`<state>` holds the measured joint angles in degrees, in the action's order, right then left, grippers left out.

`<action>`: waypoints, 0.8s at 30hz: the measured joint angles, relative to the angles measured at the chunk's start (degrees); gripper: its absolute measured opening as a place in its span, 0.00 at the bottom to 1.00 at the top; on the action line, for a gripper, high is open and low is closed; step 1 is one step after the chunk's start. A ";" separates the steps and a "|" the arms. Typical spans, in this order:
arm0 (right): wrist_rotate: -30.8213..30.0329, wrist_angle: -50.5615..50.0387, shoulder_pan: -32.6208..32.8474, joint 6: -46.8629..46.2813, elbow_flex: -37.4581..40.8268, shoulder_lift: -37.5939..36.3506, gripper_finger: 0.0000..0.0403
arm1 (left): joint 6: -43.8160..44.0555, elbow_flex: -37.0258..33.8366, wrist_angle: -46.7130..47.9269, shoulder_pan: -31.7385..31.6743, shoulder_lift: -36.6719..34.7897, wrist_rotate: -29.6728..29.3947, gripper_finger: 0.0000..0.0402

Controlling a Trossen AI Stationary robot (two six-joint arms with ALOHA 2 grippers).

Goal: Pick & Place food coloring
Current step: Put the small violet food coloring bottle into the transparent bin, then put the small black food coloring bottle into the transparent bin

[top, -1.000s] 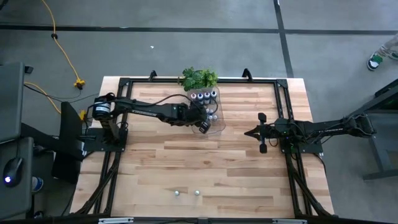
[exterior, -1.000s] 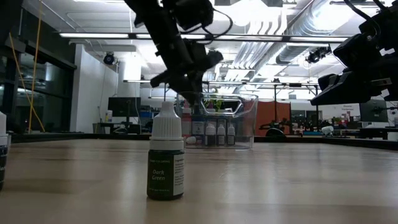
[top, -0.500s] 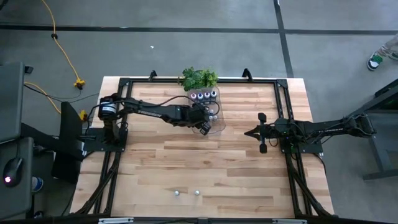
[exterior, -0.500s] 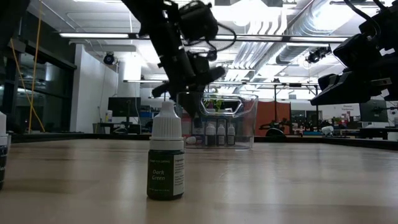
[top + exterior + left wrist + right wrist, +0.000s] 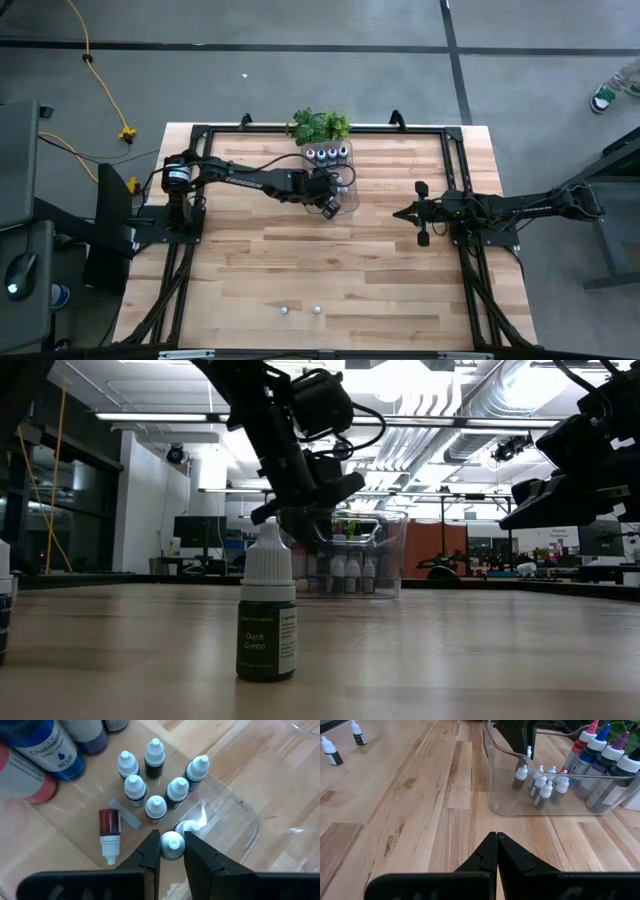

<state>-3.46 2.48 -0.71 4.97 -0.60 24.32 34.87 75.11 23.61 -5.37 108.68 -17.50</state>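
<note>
The left gripper (image 5: 172,851) is down inside the clear plastic tray (image 5: 352,203), its two dark fingers (image 5: 150,854) pressed against either side of the white cap of a small dropper bottle (image 5: 172,843) of food coloring, which it grips. Just beside that bottle, touching or nearly so, stands another white-capped one (image 5: 189,826), and a little farther into the tray a cluster of six small dropper bottles (image 5: 156,806) stands upright, close together. One reddish-brown bottle (image 5: 109,833) lies on its side on the tray floor beside the cluster, next to a flat grey strip (image 5: 125,813). At the far end of the tray, by the green leafy plant (image 5: 320,125), the bigger bottles (image 5: 328,154) stand in a row, one with a blue label (image 5: 54,751). Well away from the tray, at the near edge of the wooden table (image 5: 250,280), two more small bottles (image 5: 300,311) stand alone; the low view shows one of them, labelled Dark Green (image 5: 267,618). The right gripper (image 5: 496,845) hangs over the table well to the side of the tray, its fingers pressed together on nothing.
</note>
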 joint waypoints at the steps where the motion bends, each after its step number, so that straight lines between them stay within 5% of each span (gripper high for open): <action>1: 0.02 -0.02 0.00 0.00 0.02 -0.02 0.00 | -0.15 0.00 -0.06 0.00 0.00 0.02 0.14; 12: 0.00 -0.02 -0.02 0.00 0.02 -0.02 0.00 | -0.78 0.00 0.11 -0.26 0.00 0.00 0.35; 24: 0.02 -0.04 0.00 0.00 0.01 0.00 0.00 | -6.76 2.96 1.61 -0.28 -1.40 1.14 0.38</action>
<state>-3.44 2.44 -0.71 4.97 -0.59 24.32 28.10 78.07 25.22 -5.65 107.28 -16.35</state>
